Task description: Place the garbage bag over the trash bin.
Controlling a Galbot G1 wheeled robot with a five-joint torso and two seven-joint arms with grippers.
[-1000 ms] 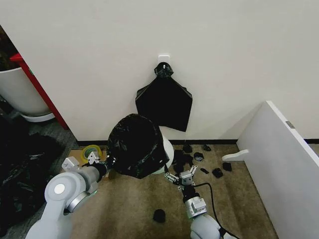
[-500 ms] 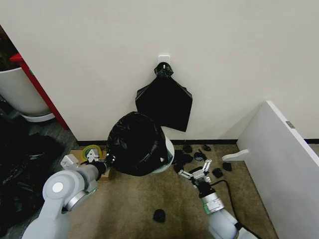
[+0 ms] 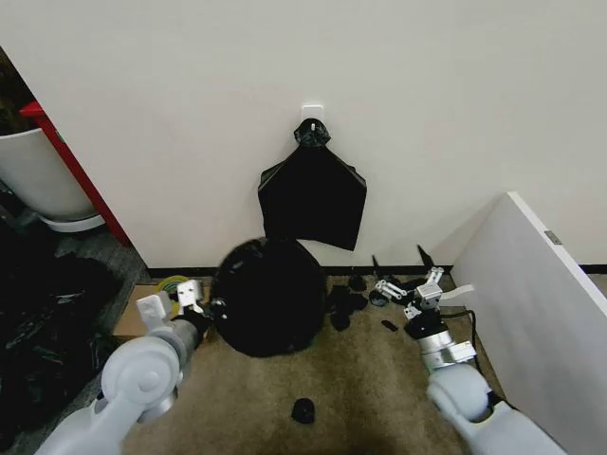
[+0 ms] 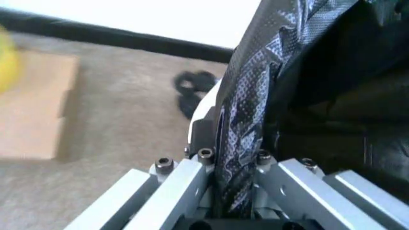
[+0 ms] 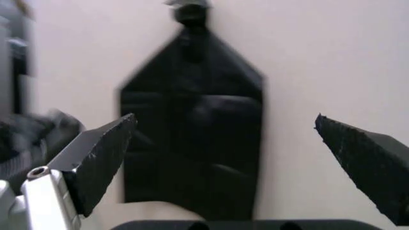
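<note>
The garbage bag point(image 3: 268, 296) sits as a rounded black mound over the trash bin on the carpeted floor point(image 3: 247, 398), just in front of the white wall point(image 3: 190, 114) at the middle of the head view. The bag covers the bin so fully there that the bin's own surface is hidden; in the left wrist view a pale sliver of the trash bin point(image 4: 203, 108) shows beside the bag's crinkled, glossy plastic.

The left gripper point(image 3: 194, 301) is at the bag's left edge, well above the floor. Its fingers are closed on a fold of the bag, which runs down between them in the left wrist view point(image 4: 238, 191).

The right gripper point(image 3: 410, 292) is well to the right of the bag, apart from it, near the white panel point(image 3: 541, 303). Its fingers point(image 5: 102, 153) are spread wide with nothing between them, pointing toward the wall.

A flat black triangular bundle point(image 3: 313, 194) hangs on the wall from a white hook point(image 3: 312, 113), above and behind the bag. Small black scraps point(image 3: 346, 301) lie on the floor between the bag and the right gripper, and another scrap point(image 3: 303, 410) lies nearer. A roll of yellow tape point(image 3: 172, 285) rests on a cardboard piece point(image 3: 133, 318) to the left.
</note>
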